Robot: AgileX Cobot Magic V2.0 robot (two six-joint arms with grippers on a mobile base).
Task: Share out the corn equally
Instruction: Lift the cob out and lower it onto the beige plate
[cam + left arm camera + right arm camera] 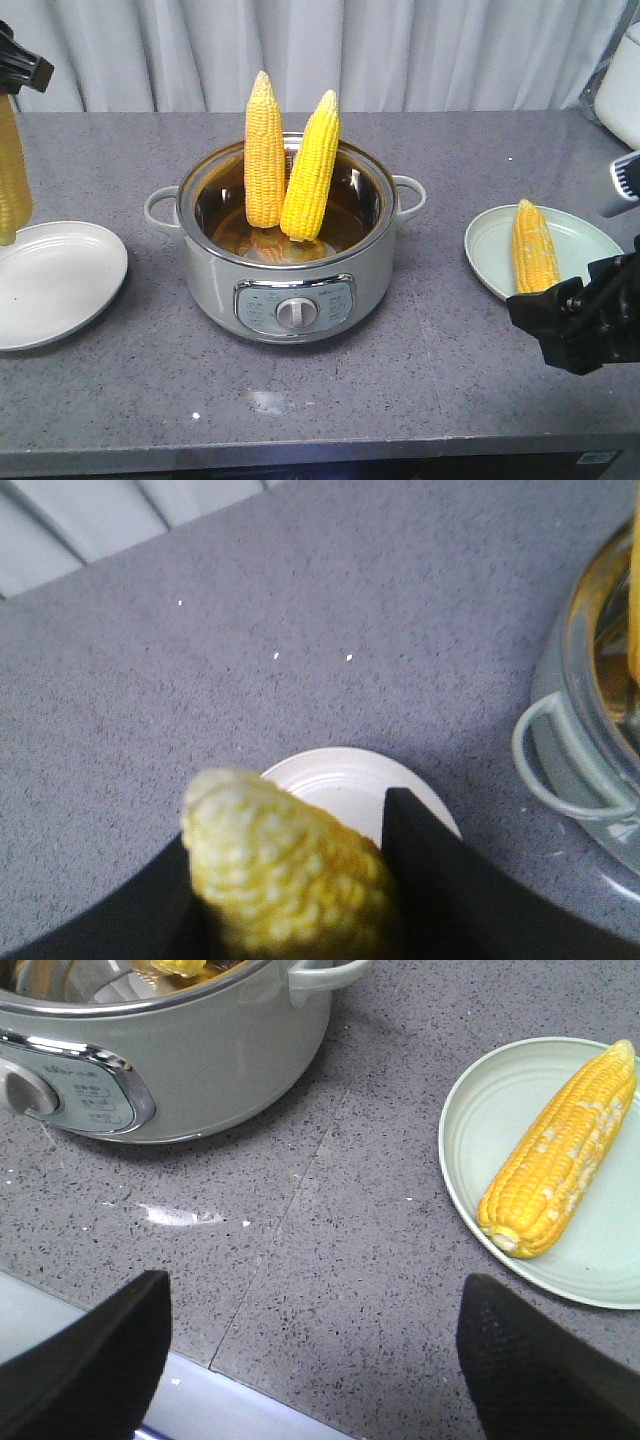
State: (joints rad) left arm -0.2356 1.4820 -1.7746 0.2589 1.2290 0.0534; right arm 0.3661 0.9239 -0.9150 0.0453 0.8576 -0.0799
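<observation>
- At the left edge of the table (450, 380), the left tool (295, 900) is closed around a held cob (12, 175). A finger sits on each side, and the cob hangs vertical above the bare white plate (70, 300), at 9 o'clock from the pot.
- In the middle, the electric cooking pot (290, 300) holds two cobs upright, tips towards 12 o'clock. An orange-yellow cob (264, 150) stands against a brighter yellow cob (310, 165).
- At 3 o'clock from the pot, the pale green plate (490, 250) carries a lying cob (534, 245), flat on its side.
- At about 4 o'clock, the right tool (320, 1360) hovers over the table, spread wide and empty.
- The step in hand looks like placing the first cob on the white plate. The next move calls for lowering it until the butt touches, tipping it flat so it cannot roll off, then releasing. The pot's pair would likely follow, one per plate.
</observation>
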